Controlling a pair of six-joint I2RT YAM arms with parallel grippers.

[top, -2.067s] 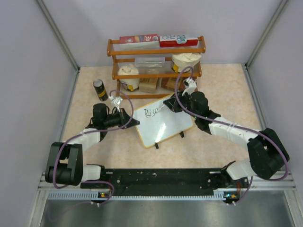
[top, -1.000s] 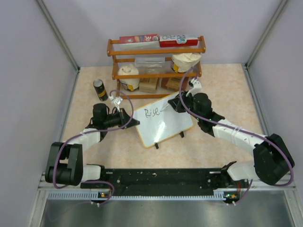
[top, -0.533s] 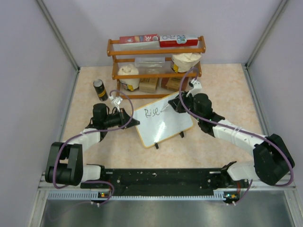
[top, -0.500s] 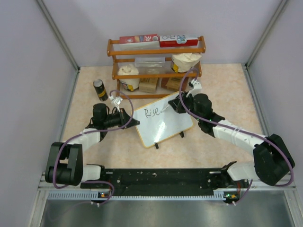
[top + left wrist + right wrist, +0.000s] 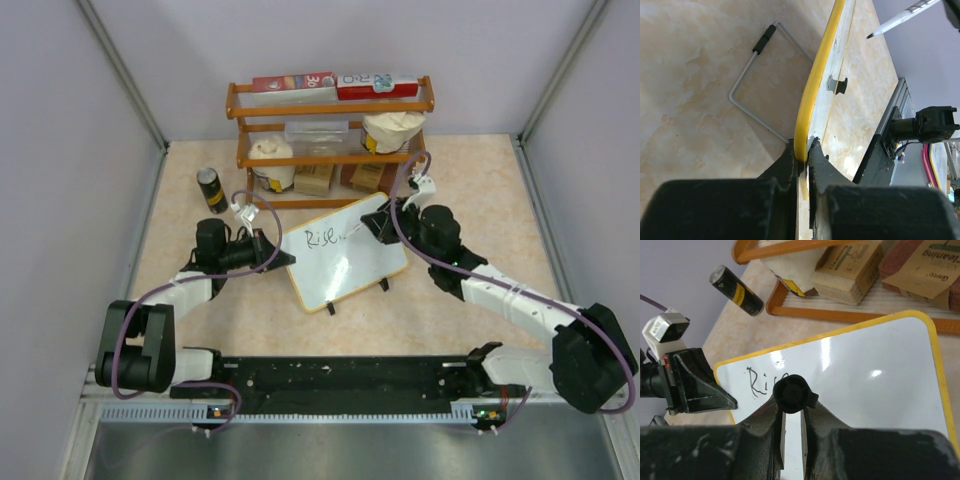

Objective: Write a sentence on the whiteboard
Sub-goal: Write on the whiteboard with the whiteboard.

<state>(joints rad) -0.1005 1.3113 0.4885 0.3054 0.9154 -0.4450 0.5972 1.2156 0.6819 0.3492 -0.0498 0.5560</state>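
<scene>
The left gripper (image 5: 805, 150) pinches the left edge of the whiteboard (image 5: 350, 265); the right gripper (image 5: 792, 412) clasps a marker (image 5: 792, 394), tip seemingly just off the board. The whiteboard leans on the surface (image 5: 470, 180) before a shelf (image 5: 330, 100), long axis running near-left to far-right. The sentence (image 5: 320, 238) reads "Rise".

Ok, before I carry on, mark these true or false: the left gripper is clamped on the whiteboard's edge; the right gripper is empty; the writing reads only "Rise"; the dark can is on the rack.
1. The left gripper is shut on the edge of the whiteboard. True.
2. The right gripper is empty. False: it is shut on a marker, whose tip points at the board.
3. The writing on the board reads only "Rise". True.
4. The dark can is on the wooden rack. False: it sits on the table, to the left of the rack.
</scene>
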